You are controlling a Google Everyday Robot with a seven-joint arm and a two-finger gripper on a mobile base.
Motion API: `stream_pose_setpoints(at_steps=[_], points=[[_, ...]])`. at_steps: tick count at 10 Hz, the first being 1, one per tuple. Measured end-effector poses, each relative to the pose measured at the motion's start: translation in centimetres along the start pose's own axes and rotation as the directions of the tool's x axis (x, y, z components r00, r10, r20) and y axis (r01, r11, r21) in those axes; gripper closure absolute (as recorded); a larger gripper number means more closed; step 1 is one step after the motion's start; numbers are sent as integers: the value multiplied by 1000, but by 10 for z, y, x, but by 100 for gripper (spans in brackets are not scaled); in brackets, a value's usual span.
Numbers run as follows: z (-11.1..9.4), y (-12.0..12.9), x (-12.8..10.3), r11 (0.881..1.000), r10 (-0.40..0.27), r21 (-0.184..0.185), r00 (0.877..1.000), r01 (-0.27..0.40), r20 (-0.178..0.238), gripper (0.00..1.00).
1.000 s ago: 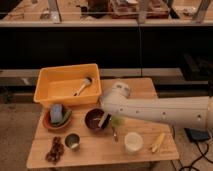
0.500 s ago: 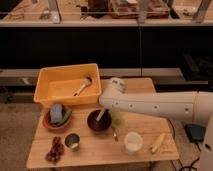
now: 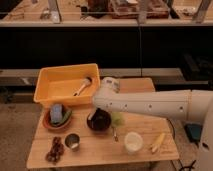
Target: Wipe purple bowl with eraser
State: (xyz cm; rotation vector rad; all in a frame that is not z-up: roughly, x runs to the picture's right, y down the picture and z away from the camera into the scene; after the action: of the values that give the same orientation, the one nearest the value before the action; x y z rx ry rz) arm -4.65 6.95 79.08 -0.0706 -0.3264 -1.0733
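The purple bowl (image 3: 99, 121), dark and glossy, sits near the middle of the wooden table (image 3: 100, 155). My white arm reaches in from the right, and the gripper (image 3: 94, 113) hangs down from its end over the bowl's left rim, at or just inside it. The eraser does not show; it is hidden or too small to make out at the gripper.
A yellow bin (image 3: 47, 92) with a wooden-handled brush (image 3: 81, 86) stands at the back left. A reddish bowl (image 3: 50, 125) holds a blue block (image 3: 56, 113). In front are a metal cup (image 3: 73, 142), dark grapes (image 3: 55, 149), a white cup (image 3: 133, 143), a banana (image 3: 158, 142) and a green item (image 3: 118, 119).
The arm's end and the gripper have shifted left, from the bowl's right side to over its left rim. The bowl stays in place.
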Motion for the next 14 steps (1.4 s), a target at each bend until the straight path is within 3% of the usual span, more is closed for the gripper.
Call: stream_pose_setpoints(at_steps=[3,7,11,14], points=[[-13,-3,-28,999,-38,19,999,37,39,100],[-28,35,-36,999,-12,-34,998,14,59,100],[-34,69,-17,995,24,-96,999,-21,24,100],[-23,72,2,992,22,-126,1000,-23,-16,100]])
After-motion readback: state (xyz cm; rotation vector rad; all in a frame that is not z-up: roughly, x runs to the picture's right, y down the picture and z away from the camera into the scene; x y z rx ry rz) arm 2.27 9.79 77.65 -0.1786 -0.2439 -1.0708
